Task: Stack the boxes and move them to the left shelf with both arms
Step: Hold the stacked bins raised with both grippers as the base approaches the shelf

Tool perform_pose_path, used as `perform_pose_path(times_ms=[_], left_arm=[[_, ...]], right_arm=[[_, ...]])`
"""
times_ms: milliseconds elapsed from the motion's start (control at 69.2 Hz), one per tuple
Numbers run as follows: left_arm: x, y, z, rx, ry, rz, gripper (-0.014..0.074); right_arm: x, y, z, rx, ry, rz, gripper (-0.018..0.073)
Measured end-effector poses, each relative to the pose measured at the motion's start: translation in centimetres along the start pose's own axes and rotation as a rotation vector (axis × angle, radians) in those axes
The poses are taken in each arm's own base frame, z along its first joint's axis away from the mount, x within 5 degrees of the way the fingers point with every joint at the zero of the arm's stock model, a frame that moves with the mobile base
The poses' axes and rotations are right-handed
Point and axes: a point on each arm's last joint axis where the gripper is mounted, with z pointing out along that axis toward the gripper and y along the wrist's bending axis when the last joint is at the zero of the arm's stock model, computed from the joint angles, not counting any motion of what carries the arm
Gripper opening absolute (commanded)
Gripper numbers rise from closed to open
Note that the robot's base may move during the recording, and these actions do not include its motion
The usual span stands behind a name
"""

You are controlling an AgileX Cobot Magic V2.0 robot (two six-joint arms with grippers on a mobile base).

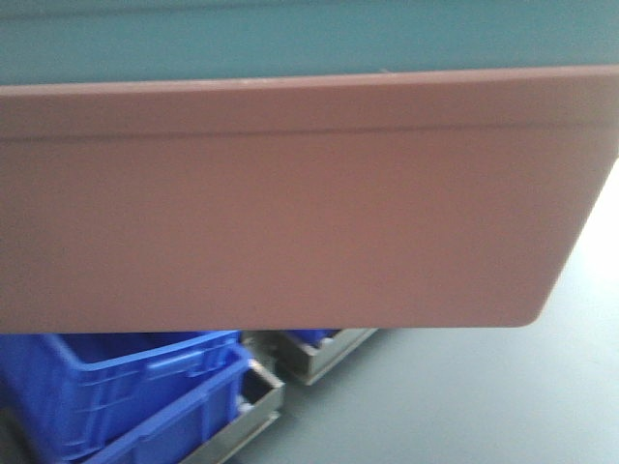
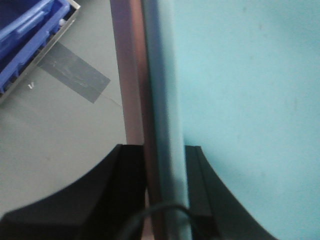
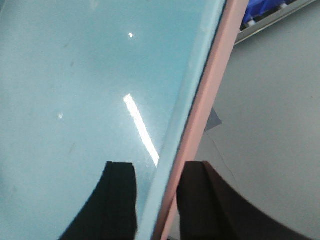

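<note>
The light sky blue bin [image 2: 240, 90] sits nested inside the salmon pink bin [image 1: 290, 203], so their walls run doubled, and that explains the grip: the left gripper [image 2: 165, 190] straddles both rims at once, one black finger on the pink outer side and the other inside the blue cavity, jaws drawn narrow and clamped on the paired walls. The right gripper [image 3: 157, 200] does the same on the opposite side, closed onto the blue and pink edges together. Holding the stack from two sides likely keeps it level while it is carried. In the front view the pink wall fills the frame, seemingly raised above the floor, with the dark blue crates [image 1: 126, 396] on a metal rack [image 1: 256, 411] below it. I count two nested bins, two grippers, and at least two dark blue crates; the left shelf's rollers cannot be clearly made out
</note>
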Motion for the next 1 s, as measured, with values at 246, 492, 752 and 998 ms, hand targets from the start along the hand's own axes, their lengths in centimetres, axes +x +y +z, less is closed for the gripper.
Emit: perform_pose_path(times_ms=[246,492,752,998], left_arm=[[0.00,0.00,0.00,0.000,0.000,0.000,-0.0003],[0.00,0.00,0.00,0.000,0.000,0.000,-0.0003],[0.00,0.00,0.00,0.000,0.000,0.000,-0.0003],[0.00,0.00,0.00,0.000,0.000,0.000,-0.0003]], right_arm=[[0.00,0.00,0.00,0.000,0.000,0.000,0.0055],[0.00,0.00,0.00,0.000,0.000,0.000,0.0055],[0.00,0.00,0.00,0.000,0.000,0.000,0.0055],[0.00,0.00,0.00,0.000,0.000,0.000,0.0055]])
